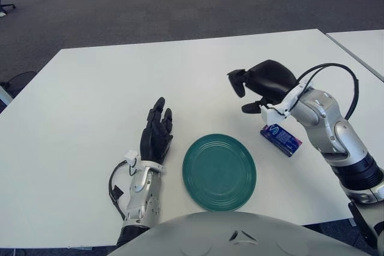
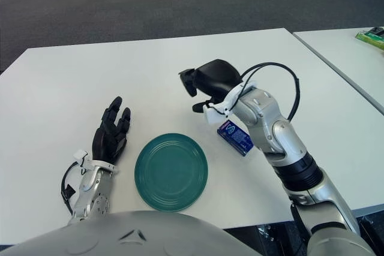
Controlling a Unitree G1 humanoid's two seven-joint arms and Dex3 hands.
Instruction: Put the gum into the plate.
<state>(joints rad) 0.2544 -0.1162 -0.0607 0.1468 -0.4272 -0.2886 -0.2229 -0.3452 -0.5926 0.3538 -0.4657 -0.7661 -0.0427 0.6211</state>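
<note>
A blue gum pack point(image 1: 281, 138) lies flat on the white table point(image 1: 108, 82), just right of the green plate point(image 1: 219, 171). It also shows in the right eye view point(image 2: 234, 136). My right hand point(image 1: 252, 85) hovers above and behind the gum, fingers spread and holding nothing; the wrist partly covers the pack's far end. My left hand point(image 1: 157, 133) shows to the left of the plate, fingers stretched out flat and empty. The plate holds nothing.
A second white table point(image 2: 348, 58) stands to the right, with a green object point(image 2: 373, 37) at its far edge. Grey carpet lies beyond the table.
</note>
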